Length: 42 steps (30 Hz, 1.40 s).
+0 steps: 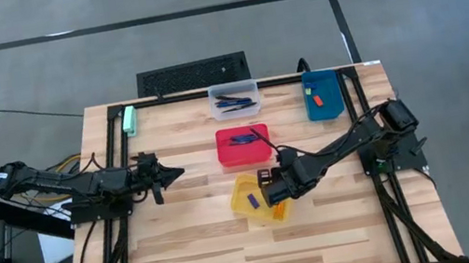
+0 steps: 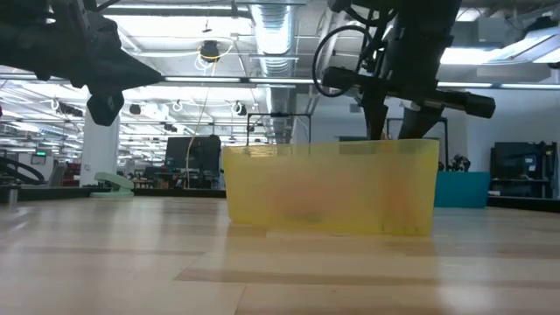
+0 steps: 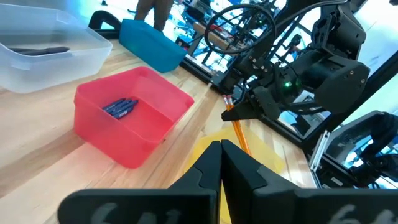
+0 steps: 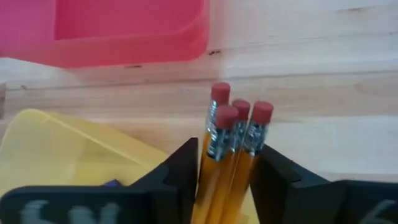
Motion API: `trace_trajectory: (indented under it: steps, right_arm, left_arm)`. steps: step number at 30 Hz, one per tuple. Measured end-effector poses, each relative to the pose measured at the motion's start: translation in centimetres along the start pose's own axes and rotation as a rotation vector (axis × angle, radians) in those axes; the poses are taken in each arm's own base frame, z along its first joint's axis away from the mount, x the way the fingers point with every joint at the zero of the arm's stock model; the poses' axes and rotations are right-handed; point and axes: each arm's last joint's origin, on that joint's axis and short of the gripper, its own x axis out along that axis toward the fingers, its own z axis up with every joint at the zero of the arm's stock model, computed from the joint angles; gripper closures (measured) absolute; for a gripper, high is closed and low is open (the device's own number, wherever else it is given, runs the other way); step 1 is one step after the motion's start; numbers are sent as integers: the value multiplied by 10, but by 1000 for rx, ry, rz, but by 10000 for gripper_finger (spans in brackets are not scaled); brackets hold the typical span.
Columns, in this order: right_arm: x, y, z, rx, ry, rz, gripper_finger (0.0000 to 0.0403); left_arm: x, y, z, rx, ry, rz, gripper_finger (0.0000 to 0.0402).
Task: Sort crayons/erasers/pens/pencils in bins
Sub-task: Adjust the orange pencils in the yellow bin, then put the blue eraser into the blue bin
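Observation:
My right gripper is over the yellow bin, shut on a bundle of several orange-yellow pencils. Their pink eraser ends stick out past the fingers. The bundle also shows in the left wrist view. A small blue stick lies in the yellow bin. The red bin holds blue crayons. The clear bin holds dark pens. The blue bin holds the erasers. My left gripper is shut and empty, left of the red bin. My right gripper pinches the pencil bundle between its two fingers, on the shafts just below the metal ferrules. The eraser ends point away from the wrist, toward the red bin. The pencils slant down from the fingers toward the yellow bin; their lower ends are hidden.
A pale green block lies at the table's far left. A dark keyboard sits past the far edge. Bare wood fills the near half of the table.

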Motion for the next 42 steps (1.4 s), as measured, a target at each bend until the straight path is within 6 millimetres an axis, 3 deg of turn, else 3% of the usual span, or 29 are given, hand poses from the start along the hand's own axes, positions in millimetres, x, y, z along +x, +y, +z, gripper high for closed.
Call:
trace_trajectory:
  steps: [8,14,25,30,33,36,38,42]
  right_arm:
    - [-2,-1,-2,-5,56,-23,204]
    - [-17,0,6,-65,43,-88,172]
    - [-56,10,25,-242,30,-144,168]
    - [-81,27,33,-396,53,-29,170]
    - [-95,48,35,-531,90,164,189]
    - [-98,69,32,-594,146,385,243]
    - [-87,81,25,-620,205,452,298]
    - [-59,90,7,-629,271,415,389]
  left_arm:
    - [0,-1,1,0,-15,-10,401]
    - [0,-1,2,2,-18,-13,401]
    - [0,-2,2,12,-23,-16,401]
    - [0,-2,2,12,-21,-17,401]
    - [0,-1,1,19,-13,-11,401]
    - [0,-1,1,36,-6,-18,401]
    - [0,-1,1,38,-3,-19,401]
    - [0,-1,0,56,7,-31,401]
